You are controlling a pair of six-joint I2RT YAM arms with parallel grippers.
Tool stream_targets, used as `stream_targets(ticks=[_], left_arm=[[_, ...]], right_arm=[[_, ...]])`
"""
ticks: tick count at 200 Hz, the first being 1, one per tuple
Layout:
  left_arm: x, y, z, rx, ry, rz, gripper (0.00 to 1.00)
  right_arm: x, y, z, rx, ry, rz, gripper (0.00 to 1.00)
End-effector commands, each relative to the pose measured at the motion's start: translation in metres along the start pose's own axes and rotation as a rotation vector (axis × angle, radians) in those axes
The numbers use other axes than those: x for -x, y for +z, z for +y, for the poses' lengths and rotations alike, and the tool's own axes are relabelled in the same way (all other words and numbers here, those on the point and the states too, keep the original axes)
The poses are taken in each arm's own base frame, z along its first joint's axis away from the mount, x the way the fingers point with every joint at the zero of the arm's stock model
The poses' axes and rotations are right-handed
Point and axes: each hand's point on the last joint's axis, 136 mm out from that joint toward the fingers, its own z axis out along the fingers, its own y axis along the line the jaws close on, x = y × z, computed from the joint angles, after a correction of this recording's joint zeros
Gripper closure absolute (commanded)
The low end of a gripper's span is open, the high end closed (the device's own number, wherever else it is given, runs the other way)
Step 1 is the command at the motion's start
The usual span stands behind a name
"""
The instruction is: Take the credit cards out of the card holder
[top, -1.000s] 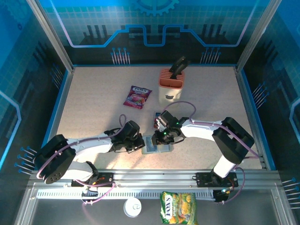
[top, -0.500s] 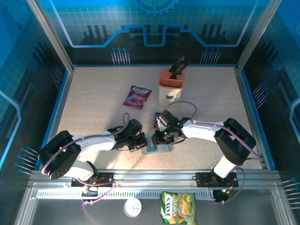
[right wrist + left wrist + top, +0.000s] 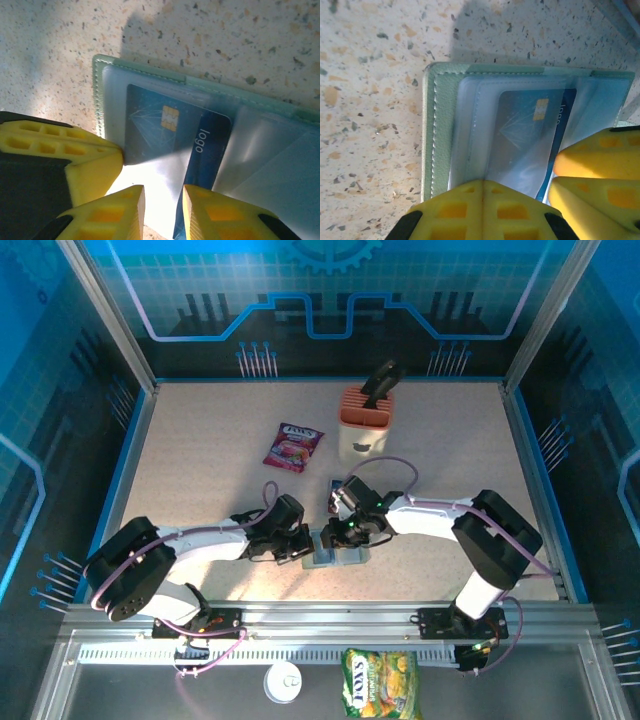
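Observation:
The card holder (image 3: 345,558) lies open on the table near the front edge, its green rim (image 3: 442,125) and clear sleeves facing up. A blue card with a gold chip (image 3: 530,130) sits partly out of a sleeve, its "logo" end (image 3: 207,150) sticking out. My left gripper (image 3: 482,184) is shut, its tips resting on the sleeve's near edge. My right gripper (image 3: 164,210) stands slightly open over the sleeve, with the blue card's edge by its right finger. In the top view the left gripper (image 3: 303,548) and right gripper (image 3: 345,538) meet over the holder. Another small card (image 3: 333,498) lies just behind it.
A purple-red snack packet (image 3: 294,447) lies mid-table. A peach slotted block (image 3: 364,420) with a dark handle stands at the back. A yellow-green packet (image 3: 379,683) and a white disc (image 3: 284,681) lie below the front rail. Blue walls enclose the table.
My left gripper has slid a little to the right onto the card holder. The right gripper has hardly moved.

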Motion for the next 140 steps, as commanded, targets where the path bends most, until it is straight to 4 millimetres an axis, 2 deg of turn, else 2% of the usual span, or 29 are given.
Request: stream_targets(ticks=[1, 34, 71, 109, 140], left_arm=[[-0.002, 0.003, 0.016, 0.071, 0.003, 0.018, 1.0], [-0.002, 0.003, 0.015, 0.068, 0.0, 0.019, 1.0], [-0.003, 0.003, 0.016, 0.068, -0.001, 0.017, 1.0], [-0.003, 0.002, 0.016, 0.067, -0.003, 0.016, 1.0], [-0.002, 0.002, 0.016, 0.073, -0.002, 0.015, 1.0]], right_arm=[[-0.01, 0.008, -0.003, -0.004, 0.01, 0.038, 0.74], [-0.01, 0.011, 0.002, 0.031, 0.016, 0.043, 0.75], [-0.01, 0.015, 0.01, 0.109, 0.039, 0.046, 0.82], [-0.015, 0.017, -0.009, 0.015, 0.044, 0.064, 0.79], [-0.017, 0.011, -0.022, -0.075, 0.024, 0.064, 0.78]])
